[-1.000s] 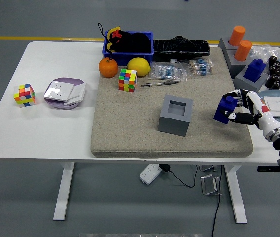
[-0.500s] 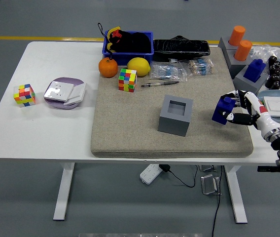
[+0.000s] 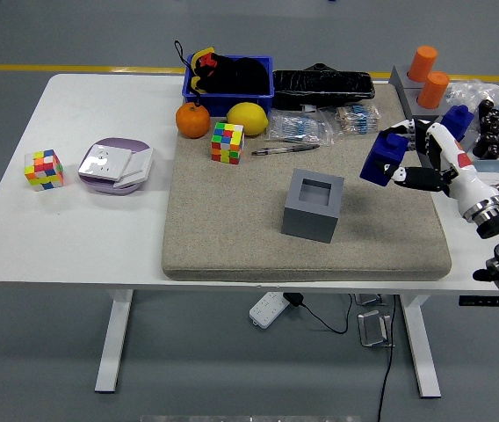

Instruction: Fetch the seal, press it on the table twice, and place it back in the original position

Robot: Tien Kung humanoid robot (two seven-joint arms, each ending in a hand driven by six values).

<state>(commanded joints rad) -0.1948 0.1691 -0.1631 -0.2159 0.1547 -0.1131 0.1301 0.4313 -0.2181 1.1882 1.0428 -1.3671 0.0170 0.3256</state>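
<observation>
One hand is working: my right hand (image 3: 421, 158) has its fingers (image 3: 415, 178) wrapped round the blue seal (image 3: 381, 158), gripping it by the side so its stamping face stays free underneath. I judge the seal is held clear of the grey mat (image 3: 232, 229), over the mat's right part and a little to the right of the grey box (image 3: 313, 205); a shadow lies on the mat below it. My left hand is out of view. I read the mat as the pressing surface, soft enough to take a stamp, but the spot I want now is the grey box itself. A second blue seal (image 3: 457, 120) sits near the worktop's (image 3: 91, 229) right edge, beside the orange cylinders (image 3: 428, 76), but the return spot is probably the empty grey box on the mat.
</observation>
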